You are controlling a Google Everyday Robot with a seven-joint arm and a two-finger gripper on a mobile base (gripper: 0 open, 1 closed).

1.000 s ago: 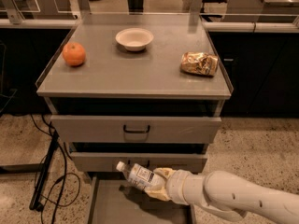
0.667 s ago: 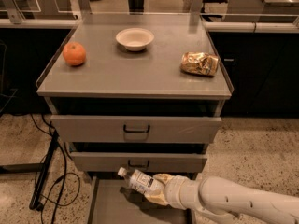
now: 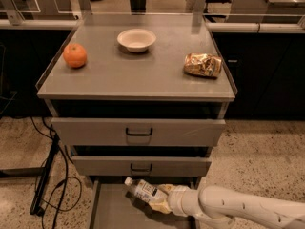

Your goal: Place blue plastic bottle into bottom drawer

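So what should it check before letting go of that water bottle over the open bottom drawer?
1. Is the bottom drawer pulled out? Ok.
2. Is the blue plastic bottle firmly held? Ok: the gripper, low in front of the cabinet, is closed around its lower end.
3. Is the bottle over the drawer's floor and not its rim? Ok: it lies tilted, cap up and to the left.
4. Is it low enough to drop gently? Cannot tell: its height above the floor is unclear.
5. Is the landing spot free? Cannot tell: the arm hides part of the floor.
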